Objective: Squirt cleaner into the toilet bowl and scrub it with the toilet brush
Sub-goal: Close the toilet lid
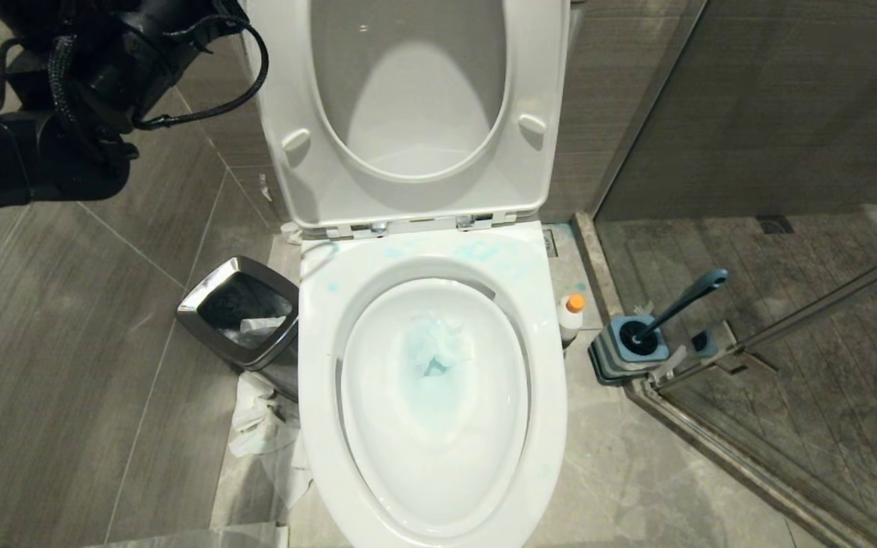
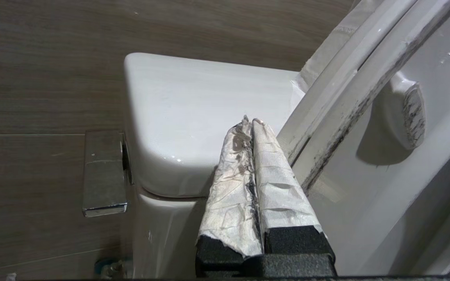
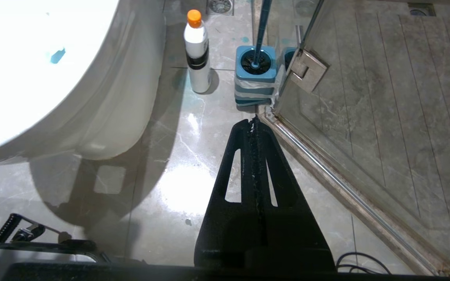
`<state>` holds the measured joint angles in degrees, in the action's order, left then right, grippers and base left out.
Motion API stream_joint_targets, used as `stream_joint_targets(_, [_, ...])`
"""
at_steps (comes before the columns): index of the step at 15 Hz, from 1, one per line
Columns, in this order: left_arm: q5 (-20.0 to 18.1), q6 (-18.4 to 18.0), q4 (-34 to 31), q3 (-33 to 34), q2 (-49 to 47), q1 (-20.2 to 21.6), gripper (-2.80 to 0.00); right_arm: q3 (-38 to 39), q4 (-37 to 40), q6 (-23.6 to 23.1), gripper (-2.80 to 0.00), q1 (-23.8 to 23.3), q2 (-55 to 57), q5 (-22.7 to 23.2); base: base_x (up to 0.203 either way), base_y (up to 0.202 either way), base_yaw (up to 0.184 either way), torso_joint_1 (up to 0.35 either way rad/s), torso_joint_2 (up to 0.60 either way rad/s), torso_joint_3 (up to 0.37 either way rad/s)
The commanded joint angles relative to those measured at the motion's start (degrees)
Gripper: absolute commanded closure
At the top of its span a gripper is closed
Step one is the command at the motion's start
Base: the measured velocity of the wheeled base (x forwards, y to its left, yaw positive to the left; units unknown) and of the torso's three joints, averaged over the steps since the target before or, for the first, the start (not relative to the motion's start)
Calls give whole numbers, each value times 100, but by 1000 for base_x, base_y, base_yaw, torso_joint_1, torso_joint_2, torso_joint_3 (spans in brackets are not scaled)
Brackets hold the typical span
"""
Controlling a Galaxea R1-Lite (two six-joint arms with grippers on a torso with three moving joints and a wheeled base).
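Inside the large white glossy ceramic toilet bowl (image 1: 438,426) blue cleaner smears are seen, the small white orange-capped cleaner bottle (image 1: 572,318) and slate-blue-handled toilet brush (image 1: 682,303) parked beside it, both grippers (image 2: 251,121) (image 3: 254,121) closed empty, apparently finished.

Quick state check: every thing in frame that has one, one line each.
White ceramic toilet bowl: blue-smeared rim, bluish wad inside.
White hinged seat and lid: up.
White orange-capped cleaner bottle: upright, capped, on floor.
Slate-blue toilet brush: docked in square holder.
Steel-rimmed waste bin: open.
Left gripper: shut, empty.
Right gripper: shut, empty.
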<state>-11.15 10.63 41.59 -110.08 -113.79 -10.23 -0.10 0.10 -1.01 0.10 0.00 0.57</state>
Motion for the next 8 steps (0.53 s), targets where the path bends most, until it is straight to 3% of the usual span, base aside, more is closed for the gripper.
stream_joint_targets(1, [-10, 1, 7, -13, -100, -39, 0, 1, -1, -4, 0, 0, 9, 4, 0, 0, 0, 0, 0, 0])
stream_joint_targets(6, [-89, 150, -55, 57, -73, -49, 0, 1, -1, -4, 0, -1, 9, 4, 0, 0, 0, 0, 0, 0])
stream_joint_targets(8, [-562, 384, -215, 209, 72, -48, 0, 1, -1, -4, 0, 1, 9, 4, 0, 0, 0, 0, 0, 0])
